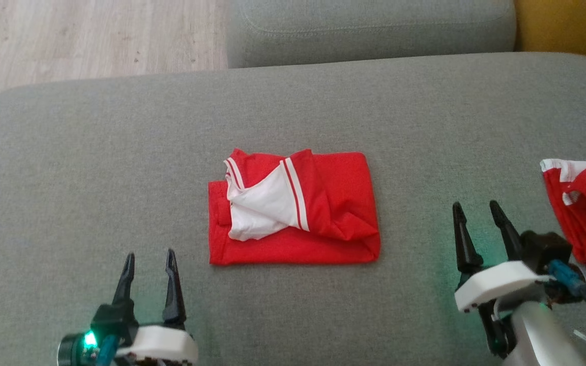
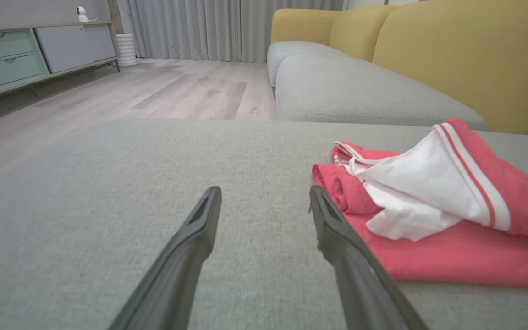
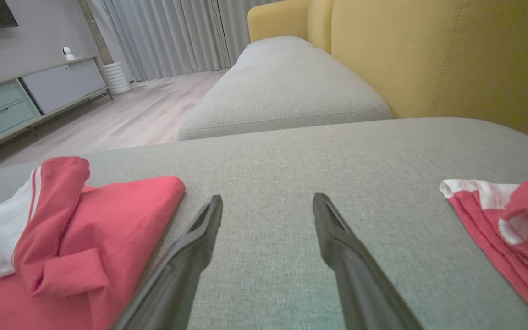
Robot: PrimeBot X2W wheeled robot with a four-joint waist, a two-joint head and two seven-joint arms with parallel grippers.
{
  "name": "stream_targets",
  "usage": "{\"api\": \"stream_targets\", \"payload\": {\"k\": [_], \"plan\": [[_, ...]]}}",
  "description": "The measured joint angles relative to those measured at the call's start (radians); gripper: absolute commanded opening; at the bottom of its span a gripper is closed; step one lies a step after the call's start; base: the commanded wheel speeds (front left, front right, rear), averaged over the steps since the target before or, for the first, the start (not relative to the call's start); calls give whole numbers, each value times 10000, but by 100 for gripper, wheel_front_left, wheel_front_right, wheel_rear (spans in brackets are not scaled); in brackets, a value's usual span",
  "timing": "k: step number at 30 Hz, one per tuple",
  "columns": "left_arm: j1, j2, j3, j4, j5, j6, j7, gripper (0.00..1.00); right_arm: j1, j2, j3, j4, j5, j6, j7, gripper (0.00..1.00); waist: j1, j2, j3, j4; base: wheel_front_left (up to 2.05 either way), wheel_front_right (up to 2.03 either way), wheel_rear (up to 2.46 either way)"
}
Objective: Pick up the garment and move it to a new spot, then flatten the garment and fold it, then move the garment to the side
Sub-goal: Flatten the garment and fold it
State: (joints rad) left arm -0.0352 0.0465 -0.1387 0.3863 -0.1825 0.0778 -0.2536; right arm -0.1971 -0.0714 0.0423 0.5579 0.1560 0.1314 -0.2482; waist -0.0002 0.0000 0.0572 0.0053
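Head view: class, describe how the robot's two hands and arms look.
Left hand: two long tapering black fingers, white rounded mount, glowing green light, teal cable. Right hand: the same black fingers and white mount, a blue cable, pale silvery forearm.

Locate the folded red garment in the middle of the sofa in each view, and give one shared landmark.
Head view: folded garment at the centre of the picture.
Left wrist view: folded garment at the right, below the middle.
Right wrist view: folded garment in the lower left corner.
Shared landmark: far grey cushion, beyond the garment in all three.
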Motion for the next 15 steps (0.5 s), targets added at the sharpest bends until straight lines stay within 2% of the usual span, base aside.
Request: {"api": "stream_targets", "payload": {"k": [5, 6, 7, 11, 15], "plan": [[88, 2, 0, -6, 0, -58, 0, 100, 40, 54, -61, 42, -29, 2, 0, 100, 1, 0, -1, 63, 0, 0, 0], [86, 0, -17, -6, 0, -77, 0, 100, 38, 59, -63, 50, -50, 2, 0, 44, 1, 0, 25, 90, 0, 0, 0], [81, 0, -35, -6, 0, -77, 0, 100, 33, 61, -35, 81, -48, 2, 0, 0, 1, 0, 60, 121, 0, 0, 0], [-46, 4, -286, -33, -19, -79, 0, 100, -239, 59, 337, 372, 0, 2, 0, 0, 2, 0, 313, 279, 0, 0, 0], [-343, -2, -709, -84, -77, -69, 0, 100, -1208, -73, 754, 560, 52, 2, 0, 0, 3, 0, 669, 593, 0, 0, 0]]}}
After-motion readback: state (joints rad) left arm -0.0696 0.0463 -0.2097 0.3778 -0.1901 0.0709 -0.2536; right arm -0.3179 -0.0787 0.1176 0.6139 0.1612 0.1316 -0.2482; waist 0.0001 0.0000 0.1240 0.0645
